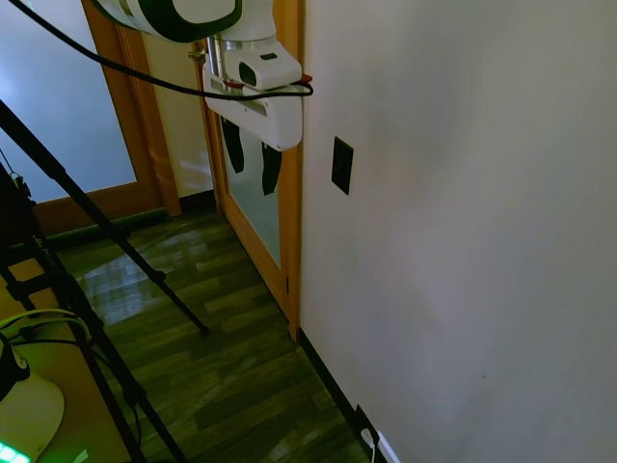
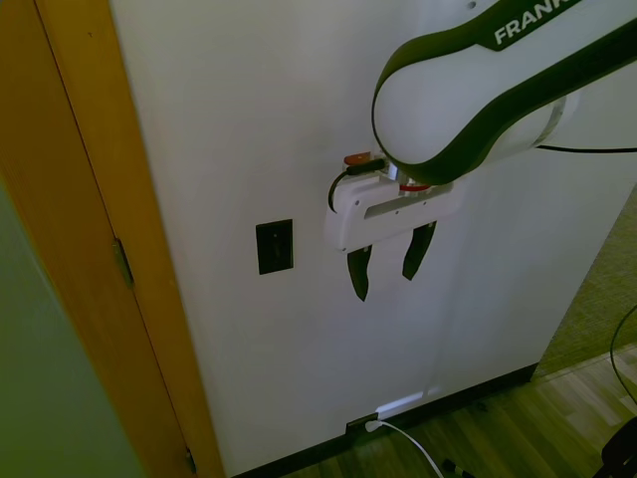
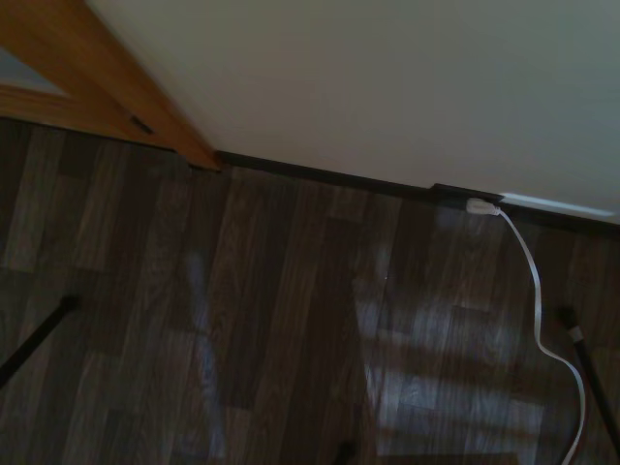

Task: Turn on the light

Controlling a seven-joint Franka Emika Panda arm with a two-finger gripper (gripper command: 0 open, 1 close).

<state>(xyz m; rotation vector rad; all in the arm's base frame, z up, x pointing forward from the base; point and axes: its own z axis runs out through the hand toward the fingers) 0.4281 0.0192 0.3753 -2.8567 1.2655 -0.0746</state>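
The light switch (image 1: pixel 341 165) is a small flat black upright plate on the white wall, also seen in the second exterior view as the light switch (image 2: pixel 275 247). No lamp shows. My gripper (image 1: pixel 252 162) hangs fingers-down in the air beside the wall, level with the switch and a short way off it away from the wooden door frame. In the second exterior view the gripper (image 2: pixel 388 267) sits to the right of the plate. Its two dark fingers (image 2: pixel 358 274) stand apart with nothing between them. The wrist view shows floor and wall base.
A wooden door frame (image 1: pixel 292 222) with a glass panel borders the wall. A small white plug (image 3: pixel 480 205) with a cord (image 3: pixel 539 291) sits at the dark baseboard. Dark wood flooring (image 1: pixel 222 347) lies below.
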